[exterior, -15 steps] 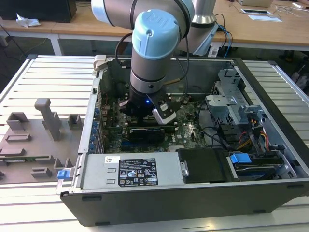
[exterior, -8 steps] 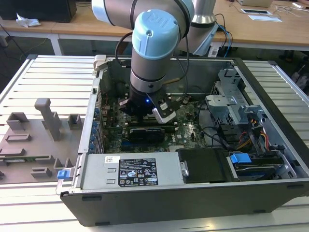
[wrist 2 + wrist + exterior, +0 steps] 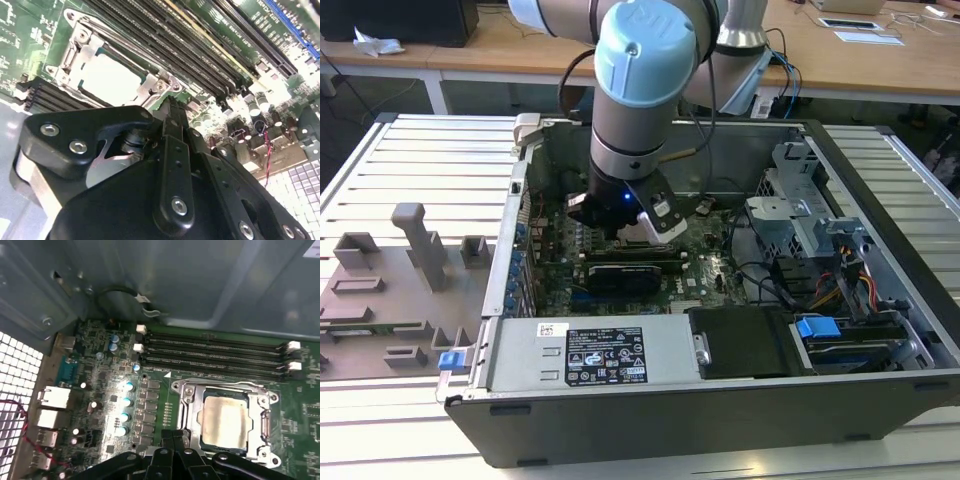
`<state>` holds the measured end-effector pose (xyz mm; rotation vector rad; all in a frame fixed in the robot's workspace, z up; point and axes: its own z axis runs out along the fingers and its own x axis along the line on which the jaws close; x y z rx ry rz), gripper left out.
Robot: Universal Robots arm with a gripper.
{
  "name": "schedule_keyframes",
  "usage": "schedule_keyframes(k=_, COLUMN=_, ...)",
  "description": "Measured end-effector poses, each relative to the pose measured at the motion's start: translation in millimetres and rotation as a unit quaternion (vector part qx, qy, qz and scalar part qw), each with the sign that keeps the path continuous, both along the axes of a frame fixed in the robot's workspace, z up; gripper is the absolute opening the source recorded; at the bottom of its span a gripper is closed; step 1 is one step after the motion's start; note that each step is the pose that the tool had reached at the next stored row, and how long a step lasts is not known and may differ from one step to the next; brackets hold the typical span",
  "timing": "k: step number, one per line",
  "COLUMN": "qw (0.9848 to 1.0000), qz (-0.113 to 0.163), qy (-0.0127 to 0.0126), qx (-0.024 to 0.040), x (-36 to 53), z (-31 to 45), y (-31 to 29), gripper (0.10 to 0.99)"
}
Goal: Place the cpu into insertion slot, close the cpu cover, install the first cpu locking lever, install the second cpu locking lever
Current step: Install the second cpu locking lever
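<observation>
Cpu (image 3: pixel 223 421): seated in insertion slot (image 3: pixel 189 390), centre-right of the first wrist view; cpu cover (image 3: pixel 263 402) closed around it. Claw (image 3: pixel 173 440): fingers together, holding nothing, beside the slot's edge.

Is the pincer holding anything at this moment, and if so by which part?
Nothing shows as held. The cpu already lies in the insertion slot with the cpu cover down around it, and the pincer sits just beside the socket's edge, fingers together.
</observation>
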<state>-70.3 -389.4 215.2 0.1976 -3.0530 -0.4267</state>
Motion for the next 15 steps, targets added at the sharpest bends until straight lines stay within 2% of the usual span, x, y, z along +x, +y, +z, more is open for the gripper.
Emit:
schedule_keyframes(k=2, qw=1.0000, qz=0.000, qy=0.0046, qx=-0.0008, x=7.8, z=0.1, y=0.5, gripper=0.106)
schedule_keyframes(k=3, qw=1.0000, qz=0.000, qy=0.0078, qx=-0.0013, x=12.1, z=0.1, y=0.9, gripper=0.106)
schedule_keyframes(k=5, qw=0.9999, qz=0.000, qy=0.0156, qx=-0.0024, x=21.1, z=0.0, y=2.4, gripper=0.106)
schedule_keyframes(k=6, qw=0.9998, qz=0.000, qy=0.0185, qx=-0.0030, x=24.5, z=-0.1, y=3.2, gripper=0.106)
schedule_keyframes(k=7, qw=0.9997, qz=0.000, qy=0.0224, qx=-0.0054, x=30.1, z=-0.3, y=5.6, gripper=0.106)
schedule_keyframes(k=9, qw=0.9996, qz=0.000, qy=0.0252, qx=-0.0112, x=35.3, z=-0.4, y=8.9, gripper=0.106)
schedule_keyframes(k=10, qw=0.9994, qz=0.000, qy=0.0265, qx=-0.0222, x=39.2, z=-0.5, y=12.8, gripper=0.106)
schedule_keyframes(k=11, qw=0.9991, qz=-0.001, qy=0.0268, qx=-0.0332, x=40.8, z=-0.5, y=15.2, gripper=0.106)
schedule_keyframes(k=12, qw=0.9985, qz=-0.001, qy=0.0267, qx=-0.0484, x=42.0, z=-0.5, y=17.2, gripper=0.106)
schedule_keyframes(k=13, qw=0.9972, qz=-0.002, qy=0.0267, qx=-0.0701, x=42.8, z=-0.5, y=18.9, gripper=0.106)
schedule_keyframes(k=15, qw=0.9958, qz=-0.002, qy=0.0266, qx=-0.0878, x=43.2, z=0.3, y=20.2, gripper=0.106)
